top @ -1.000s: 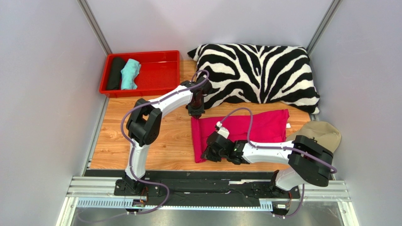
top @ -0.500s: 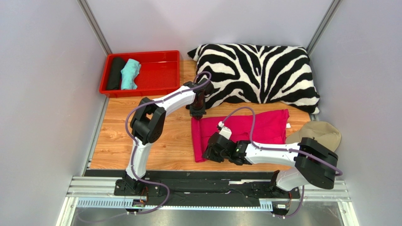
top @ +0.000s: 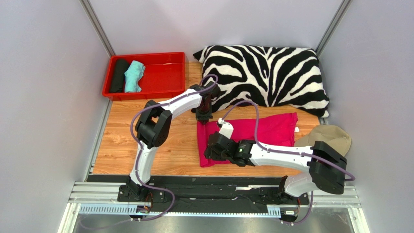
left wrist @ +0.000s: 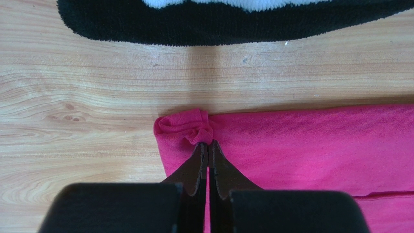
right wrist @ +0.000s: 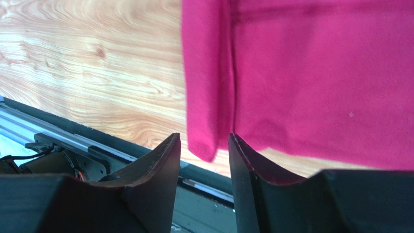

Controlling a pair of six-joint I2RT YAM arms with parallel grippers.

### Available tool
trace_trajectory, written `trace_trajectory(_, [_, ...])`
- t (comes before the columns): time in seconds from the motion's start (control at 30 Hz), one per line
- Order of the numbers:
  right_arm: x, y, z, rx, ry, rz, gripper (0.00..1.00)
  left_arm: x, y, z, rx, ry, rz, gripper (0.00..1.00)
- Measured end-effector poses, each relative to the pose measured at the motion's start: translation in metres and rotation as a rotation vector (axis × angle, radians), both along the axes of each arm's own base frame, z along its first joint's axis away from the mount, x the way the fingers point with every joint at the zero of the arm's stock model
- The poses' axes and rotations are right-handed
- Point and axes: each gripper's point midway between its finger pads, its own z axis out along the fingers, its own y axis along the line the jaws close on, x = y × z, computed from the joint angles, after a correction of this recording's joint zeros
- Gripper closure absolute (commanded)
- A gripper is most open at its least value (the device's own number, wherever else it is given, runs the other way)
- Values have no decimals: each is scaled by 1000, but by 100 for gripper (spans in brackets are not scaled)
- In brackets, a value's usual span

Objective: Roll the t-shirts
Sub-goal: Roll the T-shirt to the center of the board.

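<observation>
A hot-pink t-shirt (top: 272, 130) lies flat on the wooden table, folded into a band with a doubled-over left edge (right wrist: 206, 87). My left gripper (top: 203, 118) is shut on the shirt's far-left corner, where the cloth bunches up at the fingertips (left wrist: 208, 143). My right gripper (top: 210, 153) hovers open over the near-left corner; in the right wrist view that corner hangs just past the parted fingers (right wrist: 204, 141), touching neither. A black roll (top: 118, 75) and a mint-green roll (top: 134, 76) lie side by side in the red tray (top: 165, 77).
A zebra-striped pillow (top: 265, 75) fills the back right, its edge close behind the shirt (left wrist: 233, 29). A beige cap (top: 330, 137) sits at the shirt's right end. The black rail (right wrist: 121, 150) runs along the table's near edge.
My right gripper has opened and let go of the shirt's near-left corner, shifting slightly left and away. The left gripper keeps its pinch and has barely moved.
</observation>
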Motion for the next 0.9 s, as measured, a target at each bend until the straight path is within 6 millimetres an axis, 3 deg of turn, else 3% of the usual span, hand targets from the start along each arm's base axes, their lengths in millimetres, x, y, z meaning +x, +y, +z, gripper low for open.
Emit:
trace_trajectory(0.13, [10,10,5,-22,-39,23,54,0,0,0,1,1,0,100])
trace_trajectory(0.37, [19,7,-16,-96,-38,51,53,0,0,0,2,1,1,100])
trace_trajectory(0.63, [20,14,-17,-79,-45,78,55,0,0,-1,6,2,-1,100])
trace_trajectory(0.73, [20,18,-18,-68,-41,90,59,0,0,-1,6,2,-2,100])
trace_trajectory(0.87, [18,23,-21,-48,-34,101,78,-1,0,-1,6,2,-3,100])
trace_trajectory(0.9, [18,22,-24,-50,-31,101,80,-1,0,-1,6,2,-3,100])
